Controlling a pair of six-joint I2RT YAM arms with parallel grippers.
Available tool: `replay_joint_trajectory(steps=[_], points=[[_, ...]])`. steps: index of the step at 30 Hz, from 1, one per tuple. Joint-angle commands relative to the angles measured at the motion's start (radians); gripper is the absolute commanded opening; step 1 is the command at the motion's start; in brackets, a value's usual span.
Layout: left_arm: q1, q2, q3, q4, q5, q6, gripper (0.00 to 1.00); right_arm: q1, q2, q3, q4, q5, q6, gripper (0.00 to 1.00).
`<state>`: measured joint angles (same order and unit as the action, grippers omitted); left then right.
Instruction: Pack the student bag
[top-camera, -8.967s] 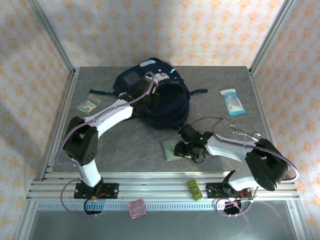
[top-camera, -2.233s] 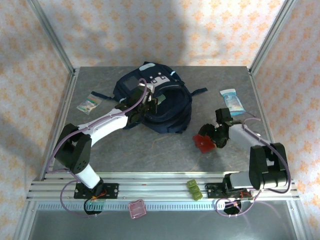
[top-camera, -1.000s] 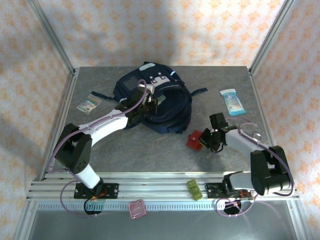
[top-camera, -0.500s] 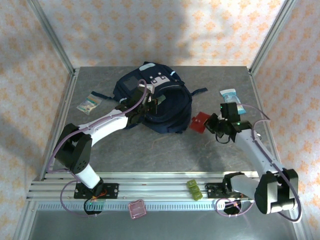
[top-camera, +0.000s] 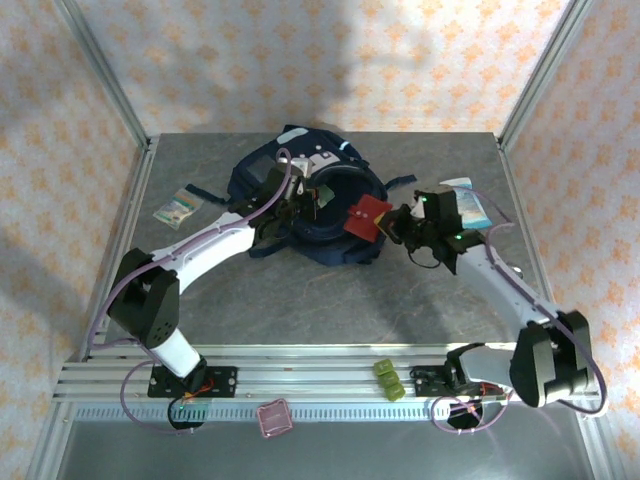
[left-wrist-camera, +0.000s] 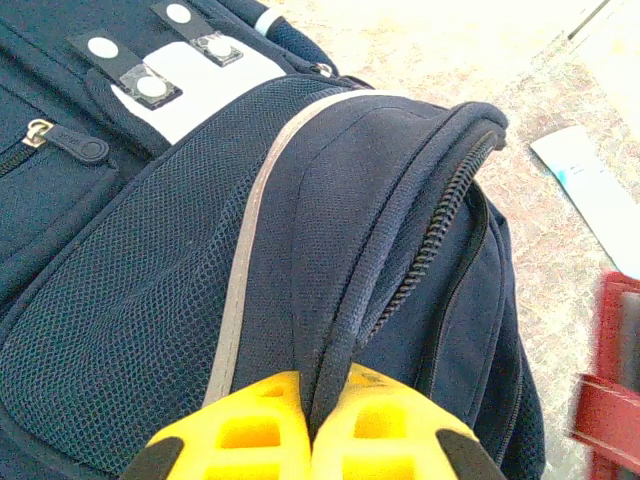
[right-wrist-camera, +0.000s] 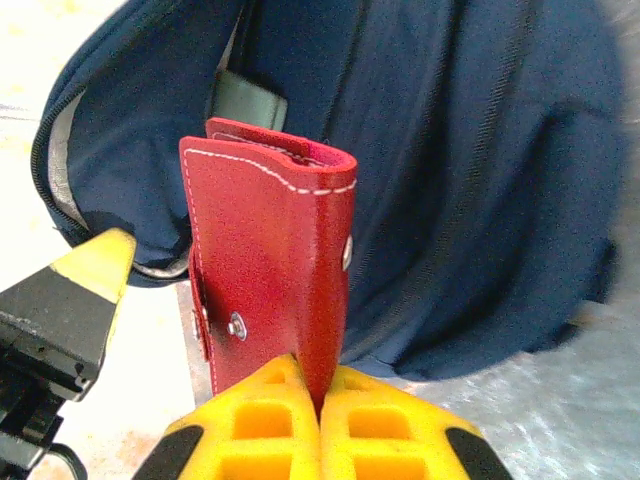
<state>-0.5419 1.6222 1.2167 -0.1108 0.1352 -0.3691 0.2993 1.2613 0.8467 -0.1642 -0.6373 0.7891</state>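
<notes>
My left claw (left-wrist-camera: 312, 425) pinches tight on the zipper rim of the student bag (top-camera: 262, 170), far-middle on the table (top-camera: 300, 300). My right claw (right-wrist-camera: 320, 405) clamps a red leather wallet (right-wrist-camera: 270, 250) upright at the open mouth's edge. The near tabletop lies bare.

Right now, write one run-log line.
left gripper: shut on student bag flap | right gripper: shut on red wallet | wallet: at bag opening

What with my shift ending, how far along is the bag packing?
Done: a grey-green flat item sits inside the open student bag. In hand: the left fingers pinch the bag's zipper rim, and the right fingers grip a red wallet by its opening. Left: a tissue pack and a small packet lie on the table.
</notes>
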Motion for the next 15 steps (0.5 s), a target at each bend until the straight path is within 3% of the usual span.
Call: replay_joint_trajectory(steps=[1, 15], points=[[-0.025, -0.104, 0.036, 0.11, 0.061, 0.002, 0.0, 0.013, 0.073, 0.052, 0.198, -0.008, 0.082, 0.0], [-0.064, -0.121, -0.018, 0.174, 0.08, 0.005, 0.0, 0.028, 0.443, 0.289, 0.254, 0.073, 0.29, 0.0]])
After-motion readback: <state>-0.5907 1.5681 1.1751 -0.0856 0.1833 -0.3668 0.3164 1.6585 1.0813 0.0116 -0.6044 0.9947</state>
